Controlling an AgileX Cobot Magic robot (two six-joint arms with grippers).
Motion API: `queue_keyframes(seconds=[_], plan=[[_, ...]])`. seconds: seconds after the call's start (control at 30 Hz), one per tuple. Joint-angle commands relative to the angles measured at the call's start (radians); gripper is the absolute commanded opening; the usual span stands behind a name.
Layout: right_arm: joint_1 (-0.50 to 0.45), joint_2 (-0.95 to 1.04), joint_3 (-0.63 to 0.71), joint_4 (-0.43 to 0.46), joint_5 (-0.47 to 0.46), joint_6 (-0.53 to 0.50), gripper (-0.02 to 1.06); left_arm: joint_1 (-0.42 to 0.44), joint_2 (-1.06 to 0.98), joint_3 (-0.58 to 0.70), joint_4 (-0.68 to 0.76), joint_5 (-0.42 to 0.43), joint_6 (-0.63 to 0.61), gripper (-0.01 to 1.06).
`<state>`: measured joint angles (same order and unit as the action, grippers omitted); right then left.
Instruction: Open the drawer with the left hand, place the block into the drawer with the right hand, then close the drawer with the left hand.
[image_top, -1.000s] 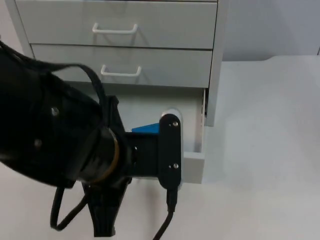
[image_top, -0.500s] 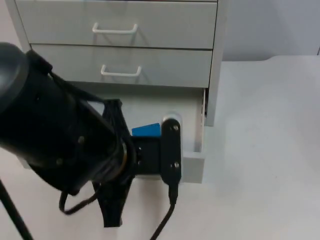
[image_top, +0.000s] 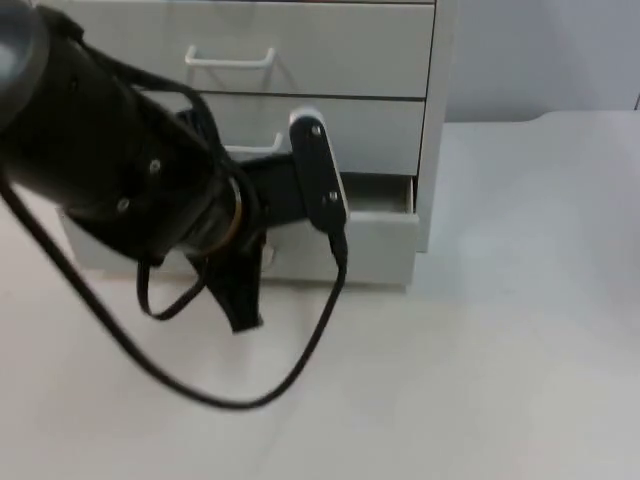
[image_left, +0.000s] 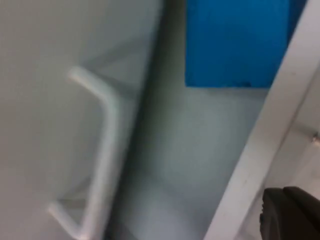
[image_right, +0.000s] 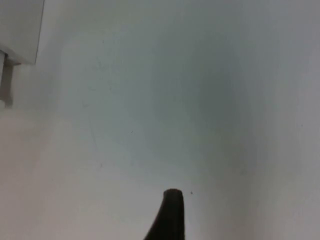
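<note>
Fingers of the left gripper (image_top: 268, 255) sit at the front of the bottom drawer (image_top: 385, 240); I cannot tell if they are apart. It looks like the closing step, with a small gap left, so a last straight push is needed. Inside lies the blue block (image_left: 235, 42), while the right gripper (image_right: 169, 220) waits over the white surface (image_top: 520, 330).

Lab bench: white table (image_top: 520, 330), grey partition wall (image_top: 540, 50).

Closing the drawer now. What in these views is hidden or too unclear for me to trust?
- Left gripper: in the top view the arm's own bulk covers its fingers, so open or shut cannot be seen there.
- Bottom drawer: the arm hides its handle and left half.
- Blue block: cut off by the edge in the left wrist view.
- Right gripper: waiting over the table; one fingertip is seen.
</note>
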<state>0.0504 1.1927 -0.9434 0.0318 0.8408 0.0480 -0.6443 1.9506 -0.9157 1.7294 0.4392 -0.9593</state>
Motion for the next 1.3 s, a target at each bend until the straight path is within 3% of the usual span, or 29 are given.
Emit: queue_keyframes(seconds=[0.0,0.4,0.77,0.87,1.03,1.2,1.27], plan=[[-0.007,-0.006,0.001,-0.002,-0.011,-0.011,0.73,0.024,0.019,-0.035,0.015,0.022,-0.017,0.0],[-0.007,-0.006,0.001,-0.002,-0.011,-0.011,0.73,0.069,0.161,-0.201,0.015,0.035,-0.018,0.0],[-0.007,-0.006,0.001,-0.002,-0.013,-0.011,0.73,0.056,0.193,-0.245,-0.021,0.154,-0.09,0.0],[-0.007,-0.006,0.001,-0.002,-0.015,-0.011,0.73,0.012,0.186,-0.245,-0.13,0.241,-0.004,0.0],[-0.007,-0.006,0.001,-0.002,-0.015,-0.011,0.73,-0.05,0.13,-0.245,-0.333,0.246,0.176,0.0],[-0.007,-0.006,0.001,-0.002,-0.015,-0.011,0.73,-0.077,0.088,-0.245,-0.473,0.259,0.277,0.0],[-0.007,-0.006,0.001,-0.002,-0.015,-0.011,0.73,-0.095,0.044,-0.245,-0.617,0.261,0.396,0.0]])
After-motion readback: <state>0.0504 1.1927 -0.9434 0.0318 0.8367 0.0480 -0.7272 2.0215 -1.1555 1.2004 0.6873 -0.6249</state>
